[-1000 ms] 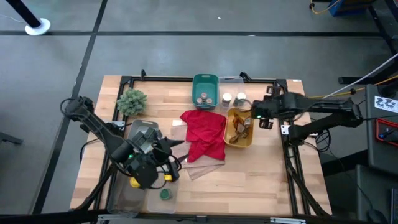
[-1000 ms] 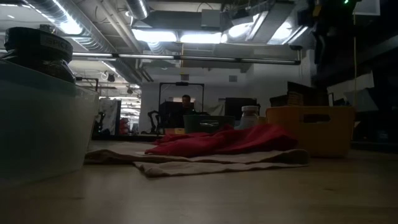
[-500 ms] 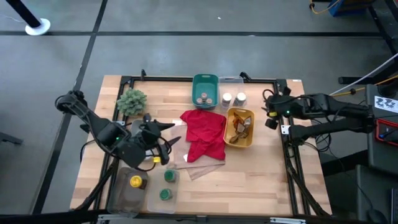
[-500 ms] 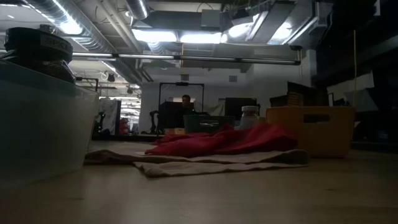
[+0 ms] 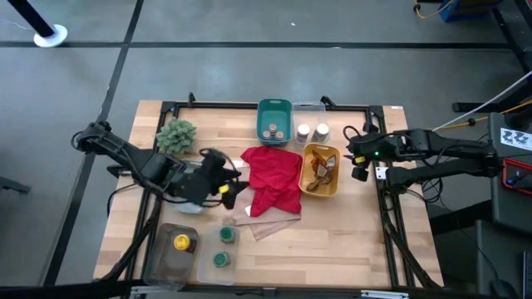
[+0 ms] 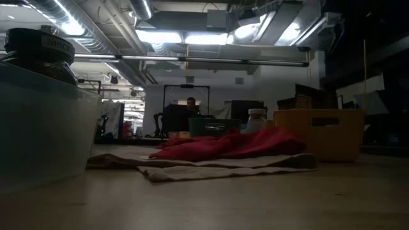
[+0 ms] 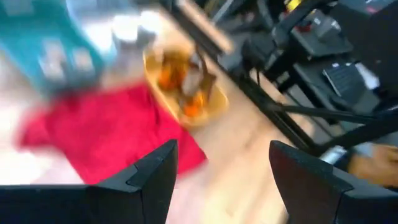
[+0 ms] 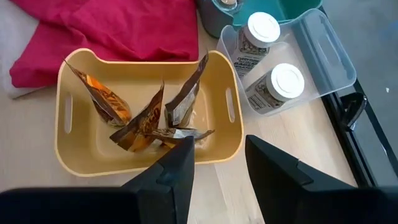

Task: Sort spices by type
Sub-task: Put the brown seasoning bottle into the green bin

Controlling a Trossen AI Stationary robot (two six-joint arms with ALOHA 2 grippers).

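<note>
The spices are nearly all in place: brown foil packets [image 8: 149, 121] stand crumpled in the yellow bin [image 8: 74, 165], two white-lidded jars [image 8: 273, 84] sit in a clear tray [image 8: 336, 53] beside it, small tins [image 5: 272, 131] lie in the teal bin [image 5: 274, 108], and near the front edge of the desk [image 5: 349, 241] a yellow-lidded jar [image 5: 181, 243] and two green-lidded jars [image 5: 222, 247] rest in two clear trays. The red cloth [image 5: 273, 178] lies spread in the middle over a tan sheet, and whether anything is hidden beneath it cannot be told. The left claw [image 5: 226, 186] hangs at the cloth's left edge, its fingers [image 7: 143, 180] partly open and empty. The right claw [image 8: 214, 168] sits just off the yellow bin's outer side, jaws partly apart, nothing between them. If the step in hand is a last check of the cloth, I would take it by a loose edge rather than the bulk — a low, slow approach, so the fingers pinch fabric only and do not drag the sheet under it. Lift gently toward open desk, away from the bins — a snagged fold could tip the packets or nudge the teal bin.
</note>
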